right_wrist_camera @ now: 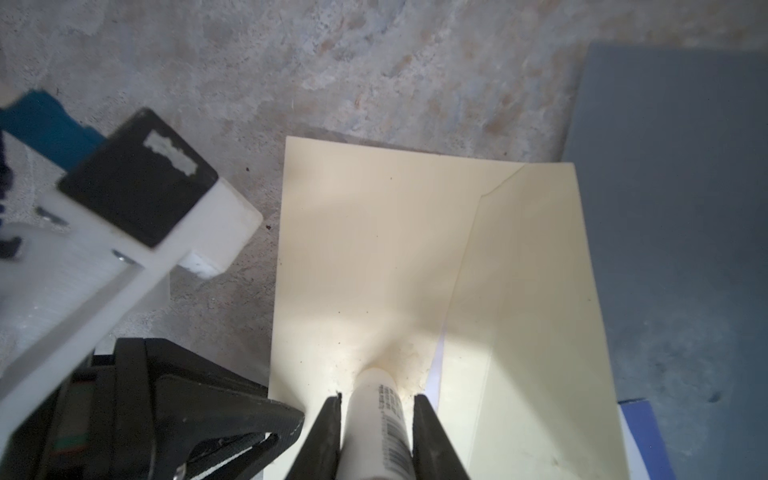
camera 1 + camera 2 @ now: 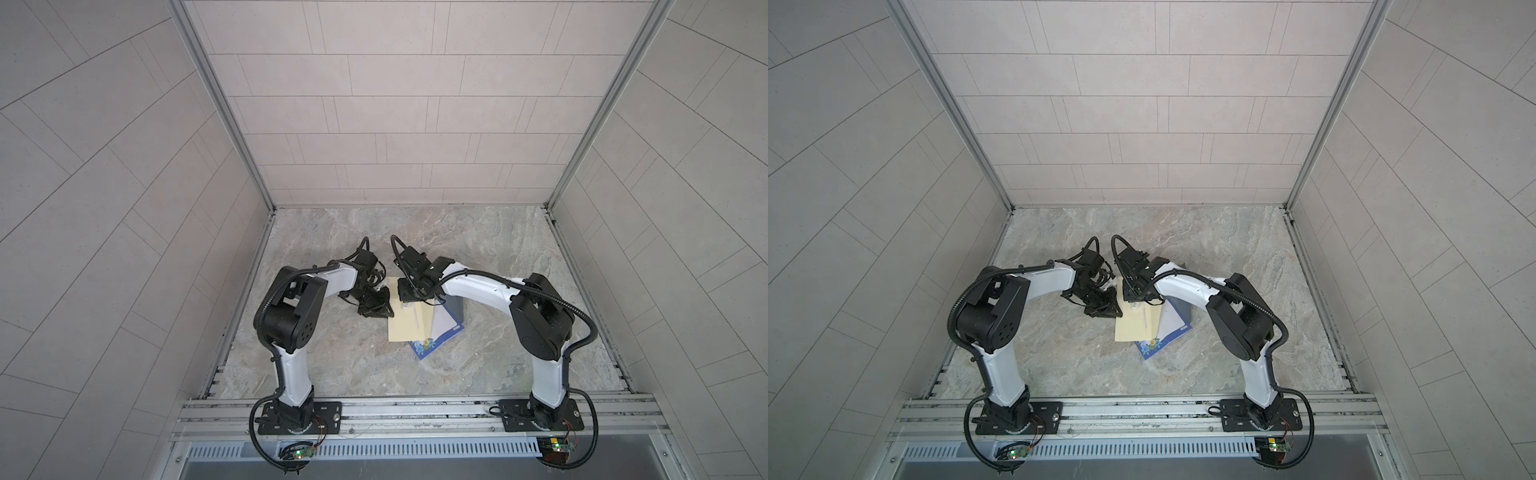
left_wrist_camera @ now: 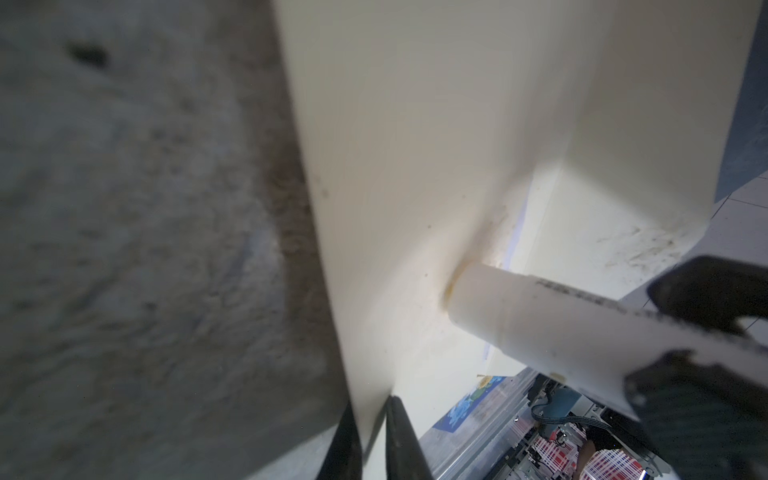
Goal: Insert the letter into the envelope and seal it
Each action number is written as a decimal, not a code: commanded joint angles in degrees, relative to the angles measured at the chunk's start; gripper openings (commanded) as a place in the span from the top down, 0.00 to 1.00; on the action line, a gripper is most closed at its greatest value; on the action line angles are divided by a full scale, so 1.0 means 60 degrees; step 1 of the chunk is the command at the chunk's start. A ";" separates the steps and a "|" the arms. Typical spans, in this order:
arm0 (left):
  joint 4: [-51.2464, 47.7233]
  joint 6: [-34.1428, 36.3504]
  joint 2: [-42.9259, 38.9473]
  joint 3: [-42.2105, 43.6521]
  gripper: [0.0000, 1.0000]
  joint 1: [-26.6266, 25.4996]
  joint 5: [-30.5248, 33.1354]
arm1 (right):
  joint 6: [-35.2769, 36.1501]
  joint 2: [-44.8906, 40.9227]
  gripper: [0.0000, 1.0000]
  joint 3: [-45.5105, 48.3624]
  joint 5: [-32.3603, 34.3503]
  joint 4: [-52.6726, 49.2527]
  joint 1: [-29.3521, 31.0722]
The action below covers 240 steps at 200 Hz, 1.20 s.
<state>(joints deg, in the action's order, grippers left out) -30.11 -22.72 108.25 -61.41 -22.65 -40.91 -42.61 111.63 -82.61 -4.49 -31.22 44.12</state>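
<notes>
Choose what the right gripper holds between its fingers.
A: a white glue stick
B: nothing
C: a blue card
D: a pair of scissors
A: in the right wrist view the right gripper has its fingers on both sides of the white glue stick, whose tip touches the cream envelope.

glue stick (image 1: 376, 424): base cut off (frame edge) | label (image 1: 392, 419): blurred | letter (image 2: 444, 323): partly under envelope (image 2: 409, 322)

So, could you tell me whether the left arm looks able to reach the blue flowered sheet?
Probably not right away: the left gripper is shut on the envelope's left edge, and the blue flowered sheet lies beyond, partly under the envelope, with the right gripper holding a glue stick between.
</notes>
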 commanded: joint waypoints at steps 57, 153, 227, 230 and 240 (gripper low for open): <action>-0.0095 -0.0050 0.0337 -0.0116 1.00 -0.0063 0.0771 | 0.0066 0.0628 1.00 -0.0480 0.2533 -0.2173 0.0762; -0.0314 -0.0110 0.0372 -0.0150 1.00 -0.0003 0.1134 | -0.0235 0.0331 1.00 -0.0119 0.3376 -0.2498 0.0542; -0.0314 -0.0015 0.0344 -0.0171 1.00 -0.0062 0.1084 | -0.0046 -0.1232 1.00 0.1004 0.2639 -0.0025 0.0557; -0.0314 -0.0019 0.0343 -0.0176 1.00 -0.0060 0.1084 | -0.0047 -0.1341 1.00 0.1047 0.2613 0.0090 0.0559; -0.0330 -0.0007 0.0356 -0.0200 1.00 -0.0077 0.1087 | 0.0014 -0.1615 1.00 0.1097 0.2594 0.0296 0.0548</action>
<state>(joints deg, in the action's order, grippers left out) -29.04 -23.49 109.32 -62.52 -23.05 -39.64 -43.57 107.37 -77.73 10.04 -32.32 48.23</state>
